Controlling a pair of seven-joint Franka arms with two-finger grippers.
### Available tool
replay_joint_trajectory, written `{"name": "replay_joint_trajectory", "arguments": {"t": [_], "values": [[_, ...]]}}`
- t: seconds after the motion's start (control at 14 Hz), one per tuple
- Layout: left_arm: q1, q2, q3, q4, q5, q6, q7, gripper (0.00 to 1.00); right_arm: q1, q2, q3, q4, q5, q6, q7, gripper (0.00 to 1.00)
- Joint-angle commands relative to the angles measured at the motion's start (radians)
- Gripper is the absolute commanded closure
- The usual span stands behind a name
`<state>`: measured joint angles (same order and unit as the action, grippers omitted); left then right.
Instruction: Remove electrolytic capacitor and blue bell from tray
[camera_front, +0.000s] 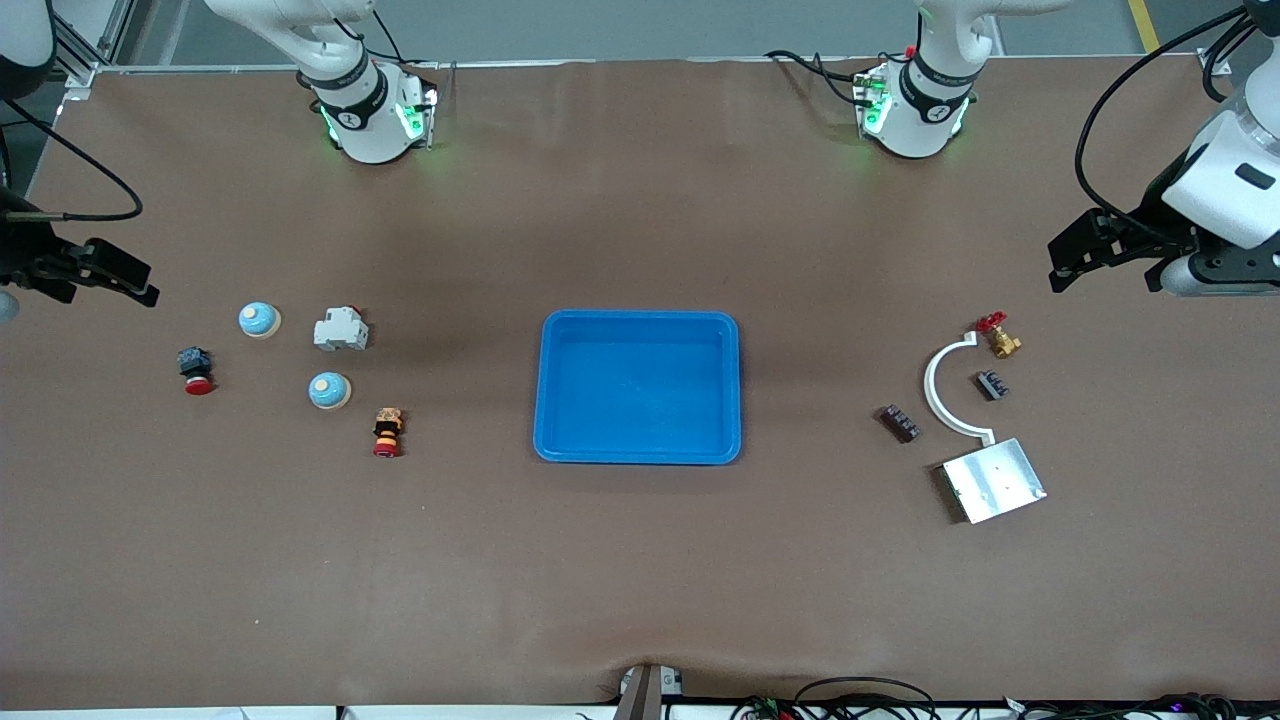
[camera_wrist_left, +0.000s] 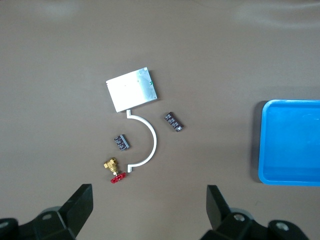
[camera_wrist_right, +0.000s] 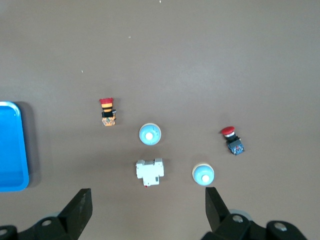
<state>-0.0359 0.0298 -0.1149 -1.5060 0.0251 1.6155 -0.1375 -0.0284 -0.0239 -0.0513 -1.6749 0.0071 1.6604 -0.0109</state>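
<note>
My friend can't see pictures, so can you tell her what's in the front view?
A blue tray sits mid-table, empty. Toward the right arm's end lie two blue bells, a white block and two red-capped buttons; toward the left arm's end, two dark capacitors. The left gripper and right gripper wait open.

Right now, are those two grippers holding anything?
Left gripper: open, holding nothing, above the table's left-arm end.
Right gripper: open, holding nothing, above the table's right-arm end.
</note>
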Motion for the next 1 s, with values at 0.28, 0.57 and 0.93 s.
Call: {"name": "replay_joint_trajectory", "arguments": {"t": [0.28,0.57,0.93], "values": [[0.004,-0.005,-0.003,0.015,-0.005,-0.028,0.001,0.00,-0.019,-0.099,0.013,0.000,0.001,-0.091,0.009,0.00],[0.005,-0.014,-0.009,0.012,-0.007,-0.040,0.001,0.00,-0.019,-0.132,0.013,-0.006,0.001,-0.102,0.011,0.00],[0.004,-0.011,-0.009,0.020,-0.005,-0.040,0.002,0.00,-0.019,-0.137,0.011,-0.006,-0.004,-0.103,0.008,0.00]]}}
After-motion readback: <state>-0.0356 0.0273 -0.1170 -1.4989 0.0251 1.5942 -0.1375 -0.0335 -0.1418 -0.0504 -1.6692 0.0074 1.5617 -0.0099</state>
